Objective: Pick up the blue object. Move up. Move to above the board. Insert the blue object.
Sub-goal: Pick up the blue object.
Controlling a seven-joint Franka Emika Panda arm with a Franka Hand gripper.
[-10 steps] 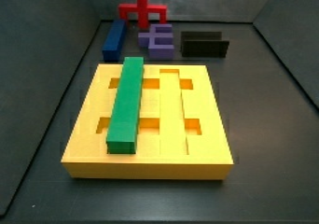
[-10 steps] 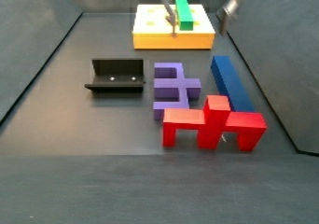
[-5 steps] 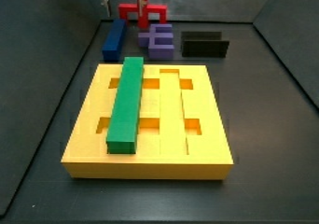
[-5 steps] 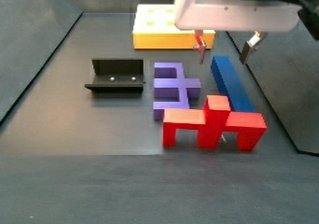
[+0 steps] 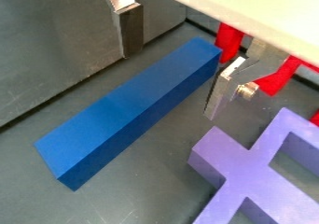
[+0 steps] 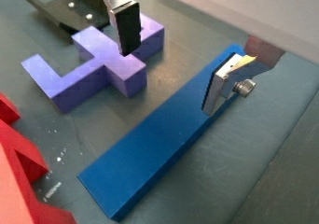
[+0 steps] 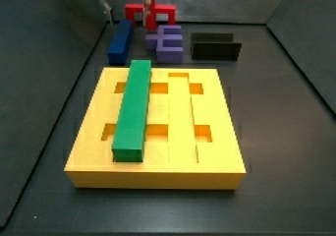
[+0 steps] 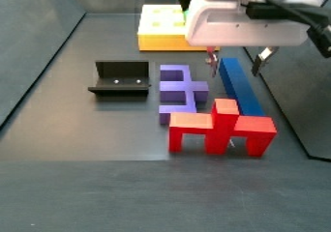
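Observation:
The blue object (image 5: 131, 102) is a long dark-blue bar lying flat on the grey floor; it also shows in both side views (image 8: 239, 84) (image 7: 121, 41). My gripper (image 8: 238, 60) is open and hangs low over the middle of the bar. In both wrist views the bar runs between the fingers (image 5: 129, 27) (image 6: 228, 78), and the gripper (image 5: 178, 55) holds nothing. The yellow grooved board (image 7: 197, 142) carries a green bar (image 7: 134, 107) in one groove. In a side view my gripper's white body covers part of the board (image 8: 162, 28).
A purple E-shaped block (image 8: 184, 89) lies right beside the blue bar. A red block (image 8: 223, 128) stands at the bar's end away from the board. The dark fixture (image 8: 123, 78) stands beyond the purple block. Grey walls close in the floor.
My gripper has come across from the purple block's side and dropped down over the blue bar, its open fingers now either side of it. The pieces have not moved.

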